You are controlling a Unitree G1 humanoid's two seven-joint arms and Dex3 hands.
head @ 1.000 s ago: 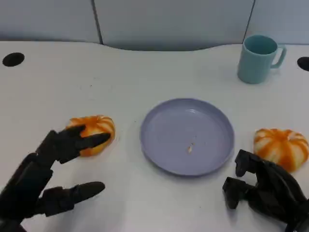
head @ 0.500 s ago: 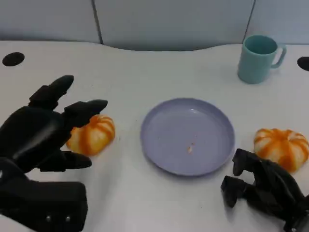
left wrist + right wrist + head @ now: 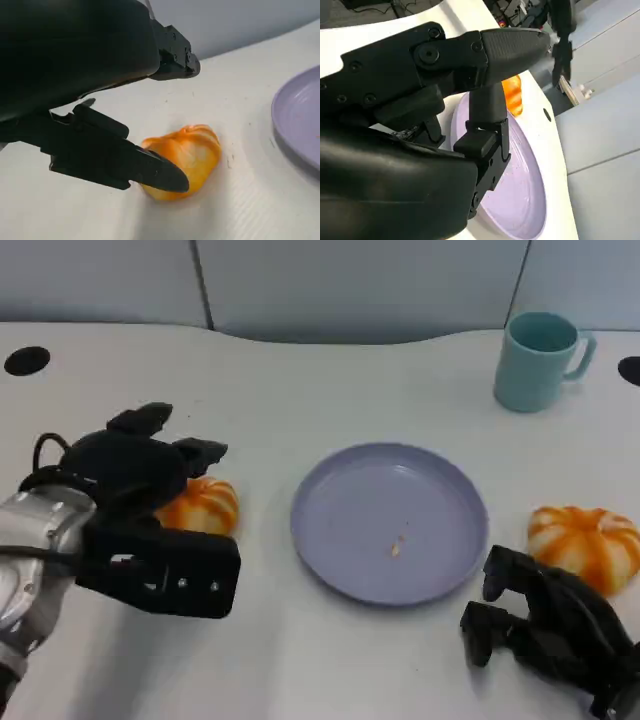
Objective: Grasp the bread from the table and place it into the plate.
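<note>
Orange bread (image 3: 187, 155) lies beyond the left hand's (image 3: 135, 475) lower finger, ungrasped, in the wrist view.

White table (image 3: 300, 390): plate (image 3: 330, 550), breads (image 3: 205, 508), mug (image 3: 540, 360).

I see a white table (image 3: 330, 390) with two dark holes in it. Pale grey wall panels (image 3: 360, 285) stand behind it.

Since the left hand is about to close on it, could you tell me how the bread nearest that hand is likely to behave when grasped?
The bread looks rounded and puffy, so it is probably soft and may dent under the left hand. Its domed shape and flat rest on the table suggest it should not roll. It seems light for its bulk.
</note>
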